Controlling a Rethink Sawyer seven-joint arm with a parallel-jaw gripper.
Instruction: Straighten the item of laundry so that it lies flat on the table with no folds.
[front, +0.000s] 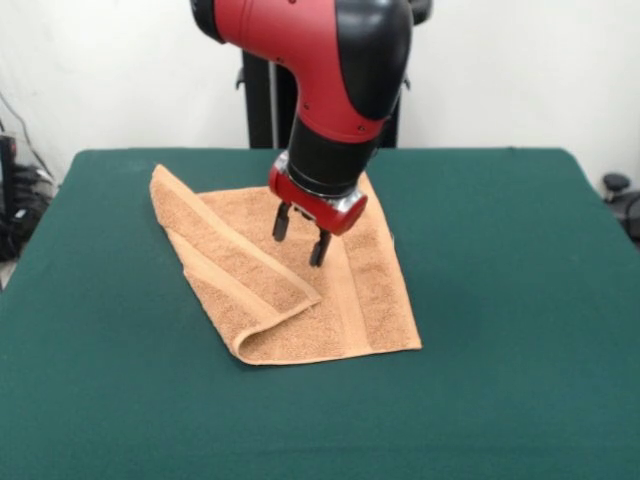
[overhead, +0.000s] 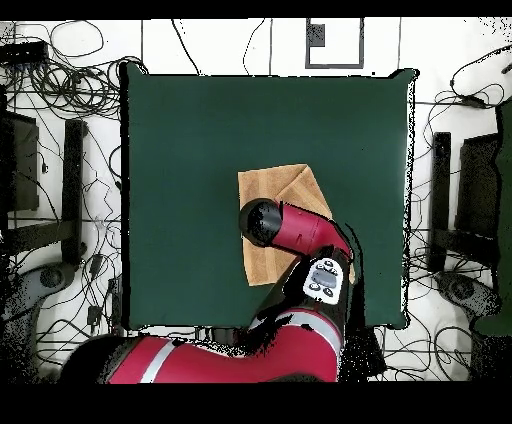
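The orange-tan towel (front: 300, 290) lies on the dark green table (front: 500, 260), left of centre in the front view. Its left part is folded over onto the middle as a long diagonal flap, with a rounded fold at the near corner. A flat woven band runs down the right part. My gripper (front: 301, 238) is open and empty, pointing down just above the towel's middle, beside the flap's edge. In the overhead view the arm hides the gripper and much of the towel (overhead: 280, 185); the table (overhead: 200, 130) shows around it.
The black pedestal (front: 262, 100) stands behind the table's far edge. Cables and stands (overhead: 70, 180) lie on the floor on both sides of the table. The towel sits toward the robot's side of the table.
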